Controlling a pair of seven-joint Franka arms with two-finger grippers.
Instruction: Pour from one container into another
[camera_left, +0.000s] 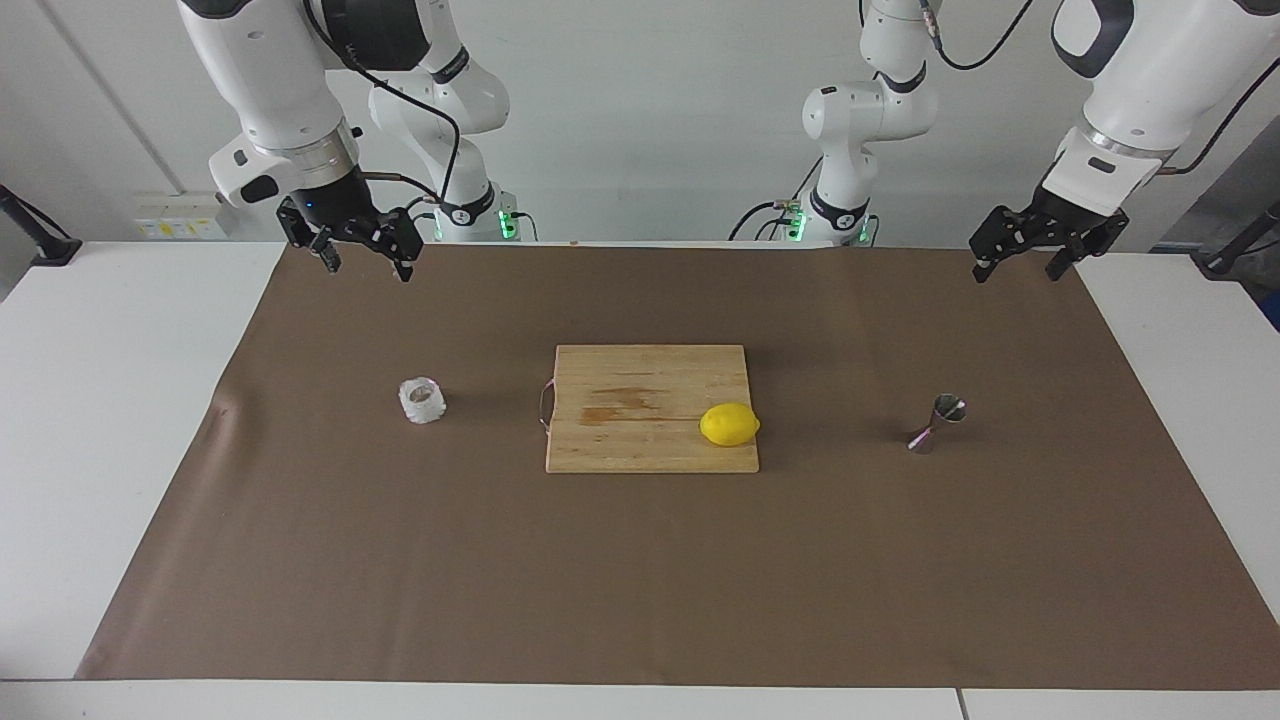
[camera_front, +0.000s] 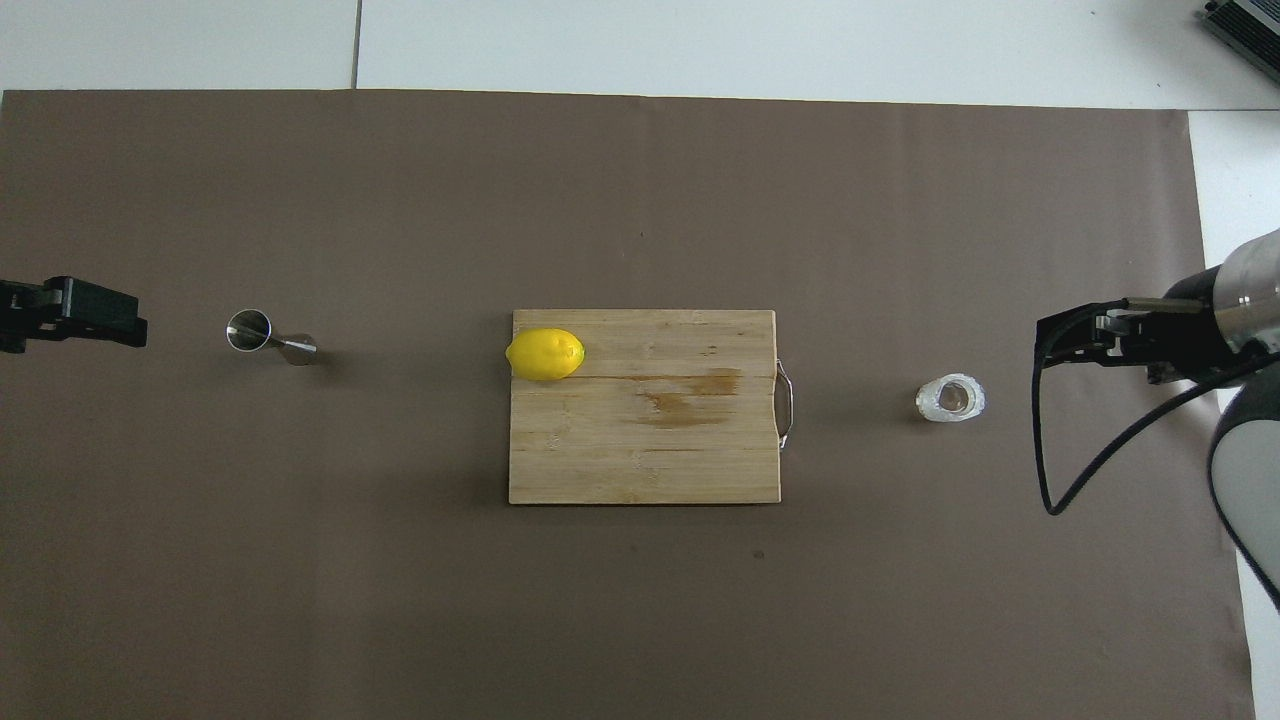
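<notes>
Open brown mat all around the glass cup and the jigger; between them sit only the cutting board and its lemon.

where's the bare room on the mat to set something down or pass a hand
Bare mat lies between the glass cup and the cutting board, and between the board and the jigger. The whole stretch of brown mat farther from the robots than these is bare too. The board's only tight spot is the lemon at its corner.
</notes>
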